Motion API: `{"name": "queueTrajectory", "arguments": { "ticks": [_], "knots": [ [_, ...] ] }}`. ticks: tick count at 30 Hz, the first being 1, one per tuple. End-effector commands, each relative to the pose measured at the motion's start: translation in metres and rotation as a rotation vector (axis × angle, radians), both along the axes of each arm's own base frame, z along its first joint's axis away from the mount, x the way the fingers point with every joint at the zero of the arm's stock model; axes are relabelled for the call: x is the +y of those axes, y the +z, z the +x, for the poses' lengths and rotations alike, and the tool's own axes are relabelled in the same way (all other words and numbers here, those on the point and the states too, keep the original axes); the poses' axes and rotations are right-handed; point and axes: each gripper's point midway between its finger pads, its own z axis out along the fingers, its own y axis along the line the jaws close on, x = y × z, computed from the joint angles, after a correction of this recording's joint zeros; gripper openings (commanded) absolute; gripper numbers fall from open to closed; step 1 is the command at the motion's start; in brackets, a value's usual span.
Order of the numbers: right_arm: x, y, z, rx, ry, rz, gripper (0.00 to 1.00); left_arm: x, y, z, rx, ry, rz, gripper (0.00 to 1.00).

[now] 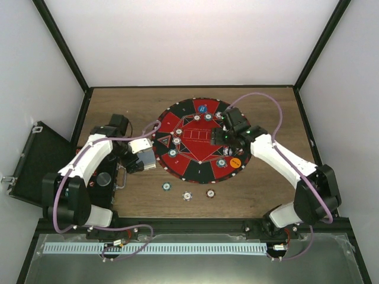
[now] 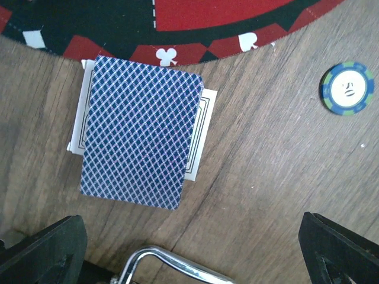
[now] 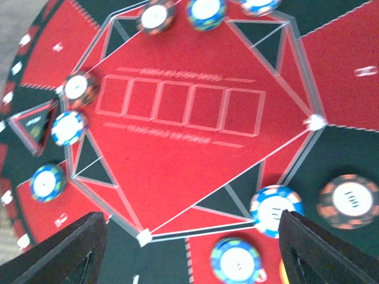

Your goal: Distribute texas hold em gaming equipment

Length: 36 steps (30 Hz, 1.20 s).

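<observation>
A small stack of playing cards, with rounded corners and blue-and-white cross-hatched backs, lay on the wood-grain table. Its far edge met the rim of the round red-and-black printed poker mat. White-faced cards stuck out from under the top card on both sides. A round blue poker chip, with green edge stripes and a white centre marked 50, sat on bare wood to the right, apart from the stack.

The left gripper hung over the stack with its black fingers spread wide, grasping nothing. A curved chrome handle lay just beneath it.

On the mat, striped chips ringed a red octagon printed with five card outlines, among them a blue-and-white chip beside a dark red chip. A flat blue marker disc lay at the mat's far side and an orange marker disc at its near right edge. Three loose chips sat on the wood nearer than the mat.

The right gripper hung over the mat's right part, released, nothing between its fingers.

A black hinged case lay open at the table's left; its contents could not be made out.
</observation>
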Motion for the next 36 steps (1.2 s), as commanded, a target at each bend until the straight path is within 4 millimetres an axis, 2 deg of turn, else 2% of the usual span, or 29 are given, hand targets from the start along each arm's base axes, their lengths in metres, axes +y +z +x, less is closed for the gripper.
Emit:
{"name": "queueTrajectory", "arguments": {
  "ticks": [1,5,11,20,25,36],
  "knots": [
    [0.031,0.015,-0.018,-0.005,0.074,0.05,0.81,0.003,-0.011,0.005,-0.038,-0.135,0.107,1.0],
    [0.044,0.016,-0.029,0.002,0.115,0.072,0.81,0.009,-0.022,0.003,-0.042,-0.22,0.162,1.0],
    [0.046,0.023,-0.037,-0.011,0.137,0.103,0.81,0.004,-0.026,0.004,-0.119,-0.327,0.144,1.0],
    [0.049,0.03,-0.045,-0.018,0.165,0.143,0.79,0.004,-0.044,0.016,-0.112,-0.324,0.16,1.0],
    [0.047,0.032,-0.049,-0.023,0.17,0.148,0.79,0.011,-0.055,0.019,-0.094,-0.304,0.199,1.0],
    [0.049,0.034,-0.05,-0.025,0.18,0.157,0.75,0.017,-0.064,0.019,-0.064,-0.266,0.213,1.0]
  ]
}}
